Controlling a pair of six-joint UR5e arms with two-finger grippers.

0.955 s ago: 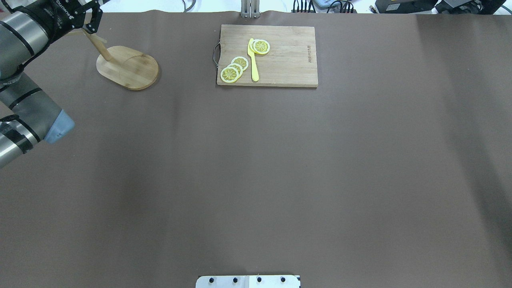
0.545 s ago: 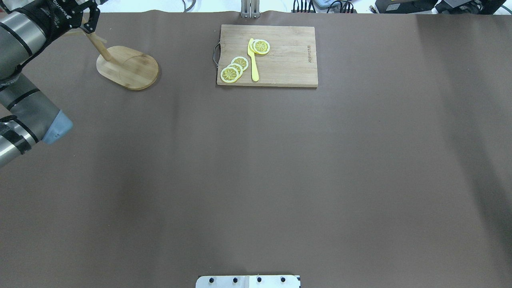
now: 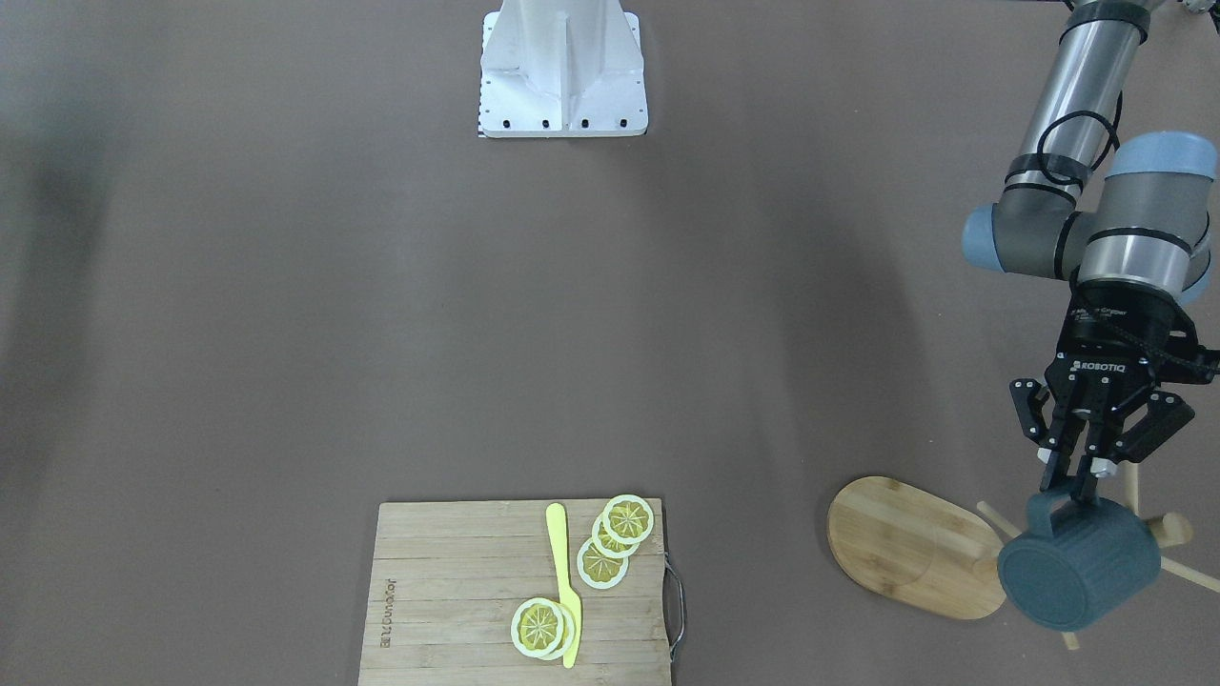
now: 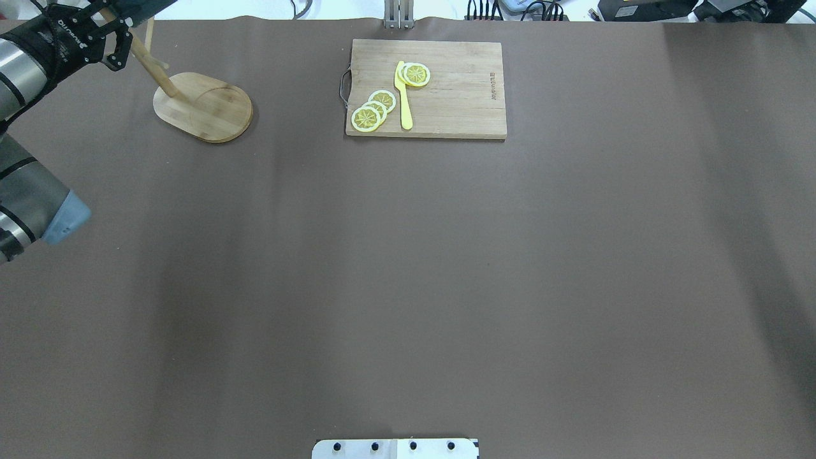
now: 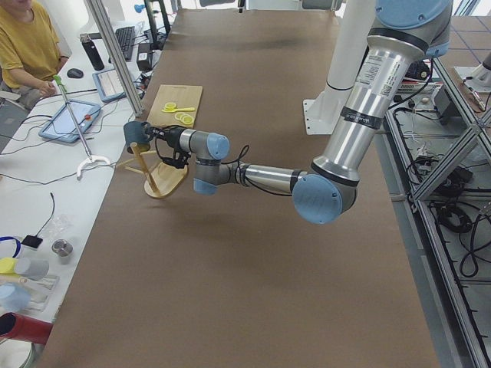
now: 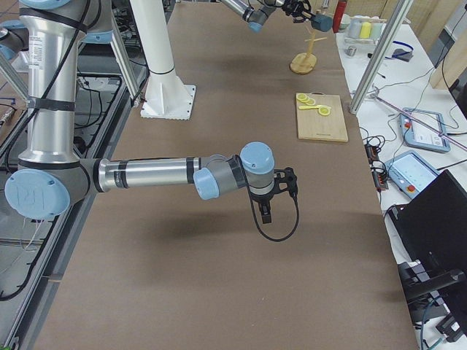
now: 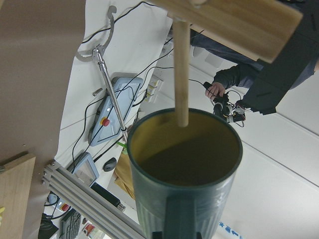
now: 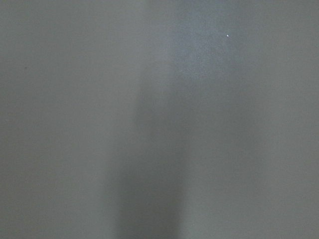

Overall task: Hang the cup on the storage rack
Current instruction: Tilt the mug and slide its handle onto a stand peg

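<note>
Cup, front view: one dark blue-grey cup (image 3: 1082, 569) hangs on its side in the air, bottom toward the camera, right at the rack (image 3: 913, 546).
Left gripper, front view: the left gripper (image 3: 1085, 479) has its fingers pinched close together on the cup's handle (image 3: 1046, 505), bearing the cup.
Rack, front view: one wooden rack; thin pegs (image 3: 1170, 530) stick out around the cup, and the oval base lies just beside it.
Board, front view: one cutting board (image 3: 448, 591) with one yellow knife (image 3: 562, 581) and five lemon slices (image 3: 603, 562), three in a row and two stacked by the blade.
Overhead view: the left arm comes in at the top left corner over the rack's leaning post; only a dark sliver of the cup shows at the edge. The brown table (image 4: 408, 287) fills the rest.
Left side view: the near arm holds the cup at the top of the rack, above its base.
Right side view: the right gripper (image 6: 265, 213) hangs over mid-table, well apart from everything; whether it is spread or closed, I cannot tell.
Left wrist view: the cup's olive mouth faces the camera, handle nearest; one peg's end overlaps the upper rim.
Right wrist view: brown table only.
</note>
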